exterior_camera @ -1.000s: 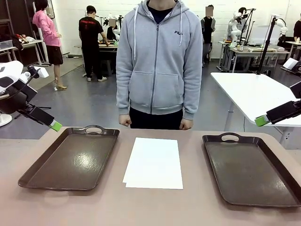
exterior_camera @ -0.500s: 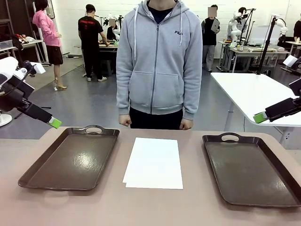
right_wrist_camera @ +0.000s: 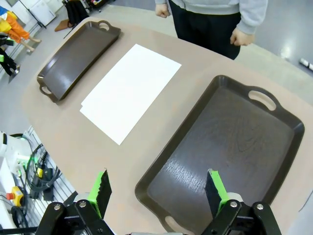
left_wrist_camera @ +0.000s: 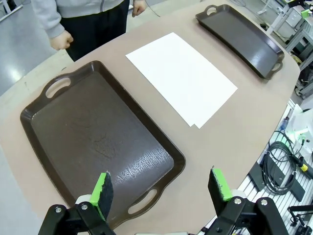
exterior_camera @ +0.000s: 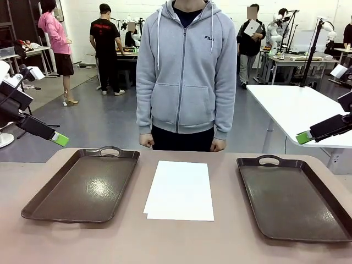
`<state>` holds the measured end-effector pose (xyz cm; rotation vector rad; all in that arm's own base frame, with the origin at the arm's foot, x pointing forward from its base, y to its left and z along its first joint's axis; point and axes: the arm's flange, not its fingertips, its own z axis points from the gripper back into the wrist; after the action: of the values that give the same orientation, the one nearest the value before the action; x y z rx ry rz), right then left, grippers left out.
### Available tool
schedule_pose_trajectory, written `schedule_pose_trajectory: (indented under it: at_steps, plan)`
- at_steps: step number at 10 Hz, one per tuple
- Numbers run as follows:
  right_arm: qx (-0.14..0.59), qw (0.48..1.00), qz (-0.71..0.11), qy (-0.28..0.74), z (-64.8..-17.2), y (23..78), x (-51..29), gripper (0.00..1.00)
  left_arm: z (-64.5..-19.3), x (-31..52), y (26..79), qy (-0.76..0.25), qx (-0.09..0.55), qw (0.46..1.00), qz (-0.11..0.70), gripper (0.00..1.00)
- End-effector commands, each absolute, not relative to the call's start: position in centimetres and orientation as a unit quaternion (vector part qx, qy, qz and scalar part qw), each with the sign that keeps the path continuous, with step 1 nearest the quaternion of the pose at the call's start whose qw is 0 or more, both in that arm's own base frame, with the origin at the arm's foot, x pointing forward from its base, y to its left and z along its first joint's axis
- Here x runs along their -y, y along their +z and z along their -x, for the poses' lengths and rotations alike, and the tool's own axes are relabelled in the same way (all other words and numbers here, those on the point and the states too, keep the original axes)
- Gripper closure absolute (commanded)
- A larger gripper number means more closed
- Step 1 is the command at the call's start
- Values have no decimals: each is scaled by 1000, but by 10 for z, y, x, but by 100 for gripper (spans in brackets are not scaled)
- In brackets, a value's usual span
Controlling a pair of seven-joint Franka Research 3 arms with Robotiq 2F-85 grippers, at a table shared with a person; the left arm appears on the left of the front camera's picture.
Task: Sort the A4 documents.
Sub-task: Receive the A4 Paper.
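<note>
The A4 documents lie as a small stack of white sheets in the middle of the table, between two dark brown trays; they also appear as documents and documents in the wrist views. My left gripper hangs open high over the near end of the left tray, holding nothing. My right gripper is open too, high above the right tray. In the front view the left gripper and right gripper hover off the table's sides.
A person in a grey hoodie stands at the far edge with both fists resting by the table. The left tray and right tray hold nothing. Cables lie beyond the table's edge.
My left arm has risen a little. The right gripper, the sheets and the person stay put.
</note>
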<state>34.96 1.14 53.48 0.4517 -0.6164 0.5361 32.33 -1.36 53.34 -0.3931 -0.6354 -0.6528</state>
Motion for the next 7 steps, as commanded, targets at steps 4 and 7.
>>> schedule_pose_trajectory:
  at_steps: [4,7]
  plan:
    - [295,894,-216,260,-350,533,-12,0,-291,20,491,-317,308,875,197,0]
    - [295,894,-216,260,-350,533,-12,0,-323,13,533,-312,303,880,193,0]
